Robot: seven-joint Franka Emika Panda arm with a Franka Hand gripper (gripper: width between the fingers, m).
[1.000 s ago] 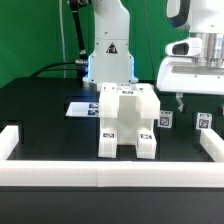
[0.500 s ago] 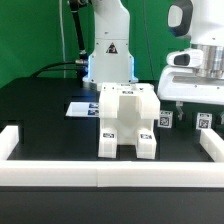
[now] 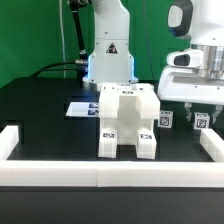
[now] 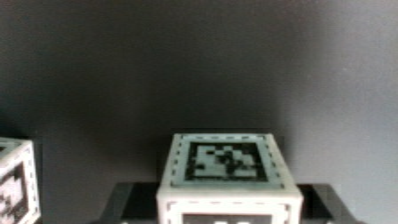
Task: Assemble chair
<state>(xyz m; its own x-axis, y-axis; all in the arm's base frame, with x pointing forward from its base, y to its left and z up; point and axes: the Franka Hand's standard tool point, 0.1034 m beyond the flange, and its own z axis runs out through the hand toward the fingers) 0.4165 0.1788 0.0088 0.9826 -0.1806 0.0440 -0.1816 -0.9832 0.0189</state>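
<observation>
Writing: nothing legible anywhere. The parts carry only black-and-white square tags. A dark triangular mark sits on the robot base, too small to read.

Exterior view: the chair, partly built, stands upright mid-table on the black table, in front of the robot base. It is a chunky white body with a stepped top and two blocky legs towards the camera, a gap between them. There is one tag on the nearer leg face and another low on the side towards the exterior view's right. The marker board lies flat behind the chair, towards the exterior view's left. The white rail borders the near edge and both sides.

Right of the chair, apart from it, are two small white tagged pieces. The nearer loose block stands just beside the chair. The farther loose block sits under the pincer, which is down at table level. Finger contact is not clear from here.

Wrist view only: the farther loose block is in the space between the pincer. Dark fingers lie close to both its sides, and the pincer is still closing on it. Its top tag is blurred. The nearer loose block shows at the frame edge. The chair is out of this view.
</observation>
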